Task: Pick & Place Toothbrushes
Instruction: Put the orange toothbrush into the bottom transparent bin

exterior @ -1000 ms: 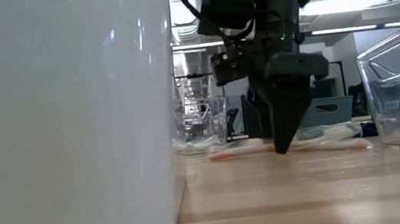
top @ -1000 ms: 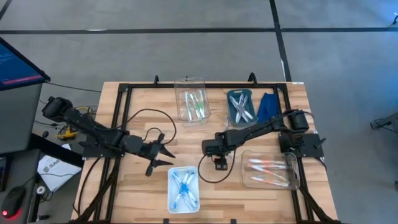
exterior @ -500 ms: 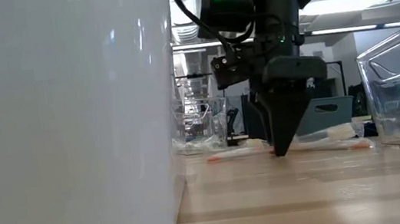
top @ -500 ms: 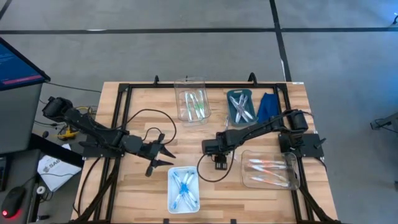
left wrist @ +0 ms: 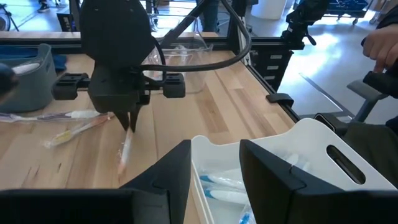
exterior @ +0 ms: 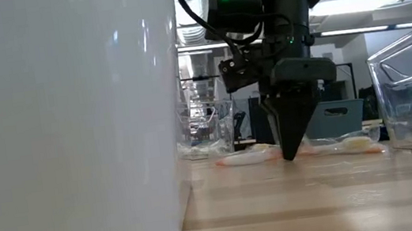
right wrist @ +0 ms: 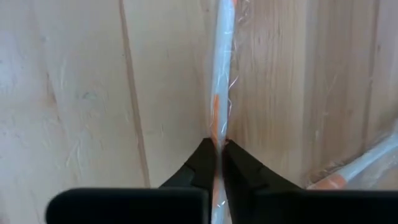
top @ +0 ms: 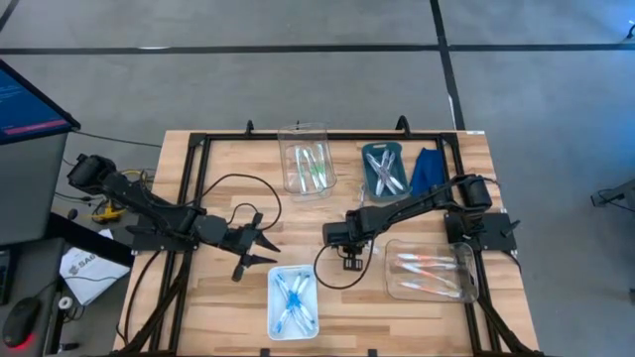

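An orange-pink toothbrush (right wrist: 219, 93) lies flat on the wooden table (top: 218, 178) near its middle. My right gripper (top: 349, 262) stands over it, pointing down, shut on it; the low view shows its tips (exterior: 291, 152) at table height. Two more loose toothbrushes (left wrist: 74, 129) lie just beyond it. My left gripper (top: 266, 246) waits open at the table's left middle, its fingers (left wrist: 180, 168) empty, just beside the white tray (top: 293, 302) of blue toothbrushes. My right gripper pinches the toothbrush's handle (right wrist: 216, 127) at an orange part between its two fingertips (right wrist: 202, 158). The fingers come from above, pointing down, one on each side of the stick. The toothbrush lies along the table, resting on the wood.
A clear box (top: 308, 164) with green brushes and a teal tray (top: 384, 171) with white-grey ones stand at the back, beside a folded blue cloth (top: 429, 169). A clear box (top: 429, 273) with orange-pink brushes stands at the front right. A black frame (top: 189, 178) rims the table.
My right gripper has shut its fingers on the orange-pink toothbrush while staying over the same spot on the table. The toothbrush still lies on the wood.
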